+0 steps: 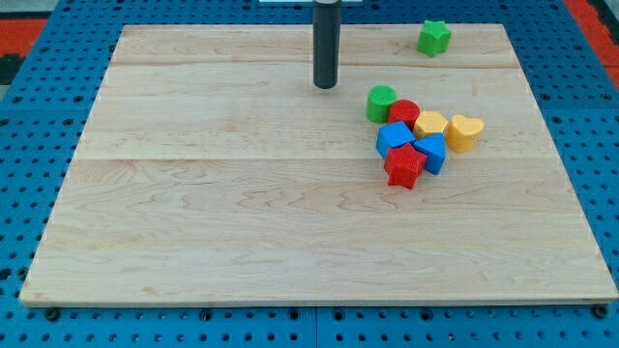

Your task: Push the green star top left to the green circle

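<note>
Two green blocks are seen on the surface (193, 213): the green star (434, 37) lies near the top edge at the view's right, well apart from my tip (325, 85), which is placed left of the green circle (381, 101). No gripper is fitted. Open room is left between star and circle.

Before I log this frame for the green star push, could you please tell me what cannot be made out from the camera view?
- Rod above my tip: cut off by the view's top edge, so the arm is unseen.
- Red circle: partly hidden behind the blue block and yellow block.
- Second blue block: partly covered by the red star; shape unclear.
- Green star: fully visible; green circle: slightly covered by the red circle.
</note>
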